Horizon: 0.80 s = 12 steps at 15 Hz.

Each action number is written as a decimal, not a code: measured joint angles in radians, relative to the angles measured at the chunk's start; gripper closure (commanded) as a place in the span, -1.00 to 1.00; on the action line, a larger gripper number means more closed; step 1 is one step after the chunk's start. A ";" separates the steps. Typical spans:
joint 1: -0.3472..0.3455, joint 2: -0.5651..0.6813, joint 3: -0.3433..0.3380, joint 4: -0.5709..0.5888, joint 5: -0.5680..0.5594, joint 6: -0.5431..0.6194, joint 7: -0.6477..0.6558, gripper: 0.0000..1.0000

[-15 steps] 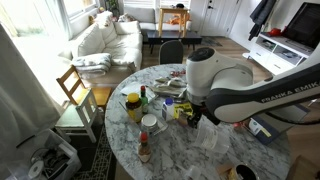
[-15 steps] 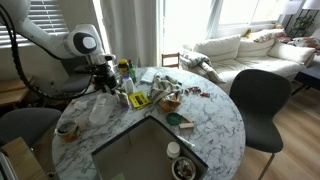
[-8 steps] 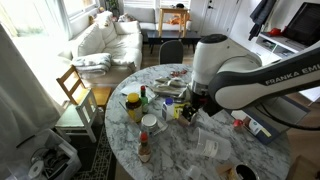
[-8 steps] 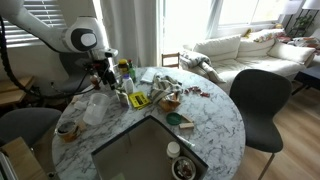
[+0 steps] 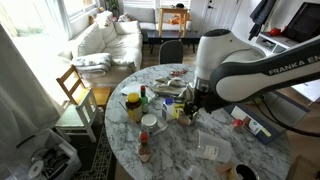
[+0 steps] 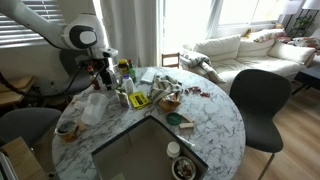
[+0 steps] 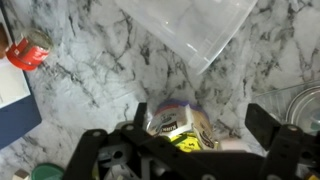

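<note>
Gripper [image 5: 193, 108] is being seen low over the marble table [image 5: 215, 128], jaws being shown wide, nothing gripped. In wrist view a small printed item w/ yellow showing, is being framed btwn the fingers, apart from both. Room is being crowded by a clear plastic container [image 7: 195, 30] just beyond; red cap [image 7: 25, 52] and blue box [image 7: 14, 110] are being seen well off to one side.

The arm bends over, hand [image 5: 192, 113] pointing down, jaws wide apart.

Small printed item is half hidden below; clear plastic container [image 7: 190, 30] is cut off above.
</note>
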 measured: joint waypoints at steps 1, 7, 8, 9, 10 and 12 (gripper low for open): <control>-0.001 0.000 -0.002 0.001 0.029 -0.013 0.023 -1.00; -0.024 -0.022 -0.021 -0.064 0.181 -0.021 0.167 -1.00; -0.028 -0.036 -0.026 -0.087 0.195 -0.019 0.200 -1.00; -0.033 -0.054 -0.029 -0.112 0.209 -0.013 0.234 -1.00; -0.036 -0.074 -0.032 -0.135 0.223 -0.001 0.266 -1.00; -0.038 -0.087 -0.031 -0.141 0.223 0.000 0.271 -1.00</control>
